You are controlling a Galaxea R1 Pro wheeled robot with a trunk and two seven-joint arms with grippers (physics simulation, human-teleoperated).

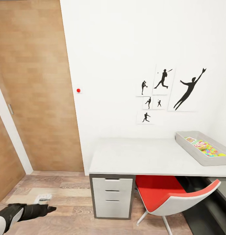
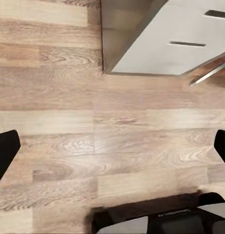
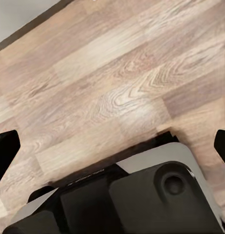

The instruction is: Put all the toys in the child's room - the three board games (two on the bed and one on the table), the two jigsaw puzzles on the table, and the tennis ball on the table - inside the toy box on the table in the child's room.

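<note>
The toy box [image 1: 191, 150], a shallow light grey bin, stands on the right end of the table [image 1: 139, 156]. Inside it lie a printed board game [image 1: 191, 139], a second bright game box [image 1: 200, 145], a multicoloured jigsaw puzzle [image 1: 209, 150] and the yellow-green tennis ball [image 1: 221, 154]. The bed is out of view. My left gripper [image 1: 49, 208] hangs low over the wood floor left of the desk. In the left wrist view, the left gripper [image 2: 113, 148] is open with nothing between its fingers. My right gripper [image 3: 113, 146] is open too, over bare floor.
A red and white chair [image 1: 171, 195] is tucked under the desk beside the three-drawer unit [image 1: 112, 195]. Black baseball silhouettes [image 1: 165, 94] hang on the white wall. Wooden doors [image 1: 34, 85] fill the left side. My own dark base [image 3: 141, 204] sits below the right gripper.
</note>
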